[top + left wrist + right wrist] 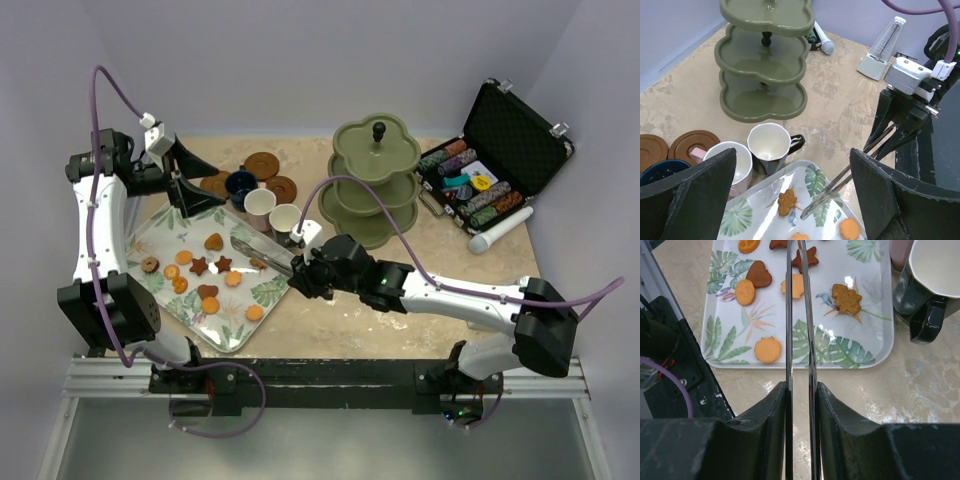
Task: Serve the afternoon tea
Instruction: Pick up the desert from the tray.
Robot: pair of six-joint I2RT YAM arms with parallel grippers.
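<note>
Tongs (800,315) are pinched between the jaws of the right gripper (800,390), their tips held over the biscuits (745,291) — all laid on the leaf-patterned tray (875,340). The left gripper (792,165) is held spread wide above the cups (769,147) — the three-tier stand (375,180) is set beyond them.

Left arm (100,230) folded up from the near left, wrist carried to the far left, left gripper (195,190) jaws spread wide and empty, right arm (450,292) stretched low from near right toward centre, right gripper (800,390) pinched on slim metal tongs (788,315).
</note>
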